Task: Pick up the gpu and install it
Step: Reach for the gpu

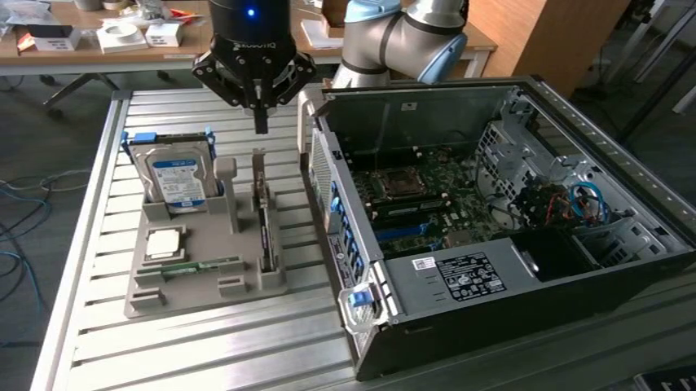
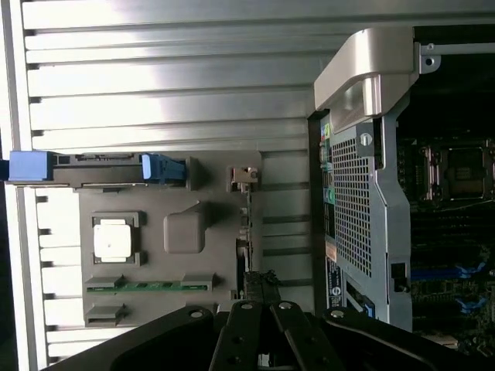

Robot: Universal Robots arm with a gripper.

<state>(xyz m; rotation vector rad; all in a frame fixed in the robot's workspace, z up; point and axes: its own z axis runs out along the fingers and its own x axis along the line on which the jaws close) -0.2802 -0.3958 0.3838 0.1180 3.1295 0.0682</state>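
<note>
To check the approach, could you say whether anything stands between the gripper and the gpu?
Nothing visible does: the gripper, jaws shut, hangs above the gpu standing on edge in the gray holder, open air between.

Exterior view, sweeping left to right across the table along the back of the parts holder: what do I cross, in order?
Hard drive standing in the gray holder → gpu on edge in its slot → open computer case.

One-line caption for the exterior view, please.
Shut gripper hovers above the gpu, which stands on edge in the grey parts tray beside the open computer case.
</note>
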